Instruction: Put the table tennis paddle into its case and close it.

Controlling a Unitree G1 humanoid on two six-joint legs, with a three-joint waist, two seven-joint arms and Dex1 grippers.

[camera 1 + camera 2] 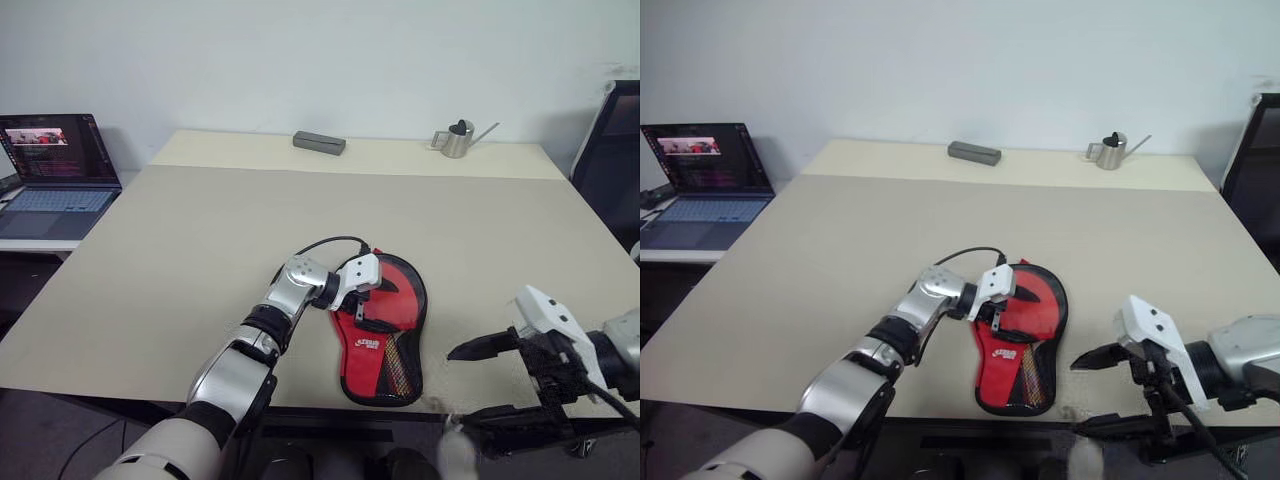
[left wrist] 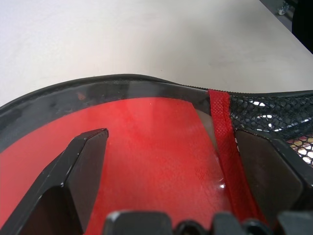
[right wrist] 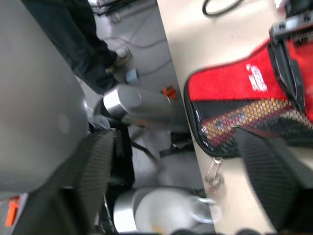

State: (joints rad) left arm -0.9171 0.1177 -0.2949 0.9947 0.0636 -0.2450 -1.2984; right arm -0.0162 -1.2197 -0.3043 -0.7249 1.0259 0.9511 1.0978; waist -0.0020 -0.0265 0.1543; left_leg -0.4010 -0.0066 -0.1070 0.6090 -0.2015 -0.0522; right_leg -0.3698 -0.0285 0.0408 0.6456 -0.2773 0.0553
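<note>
Case [image 1: 385, 325] lies on the table [image 1: 200, 260] near its front edge, left pincer [image 1: 362, 300] on top of it, right pincer [image 1: 490, 382] off to its right, laptop [image 1: 55, 175] far left, watering can [image 1: 457, 138] at back.

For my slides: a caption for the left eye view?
Left gripper rests open on the red case; right gripper hangs open off the table edge.

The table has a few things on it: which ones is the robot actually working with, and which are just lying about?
Part of the job:
- the case, red side up, at the table's near edge
- the paddle, red blade showing through the case's clear panel
- left gripper, open, resting on the case
- right gripper, open, beside the case

Just lying about:
- grey box
- small metal watering can
- laptop
</note>
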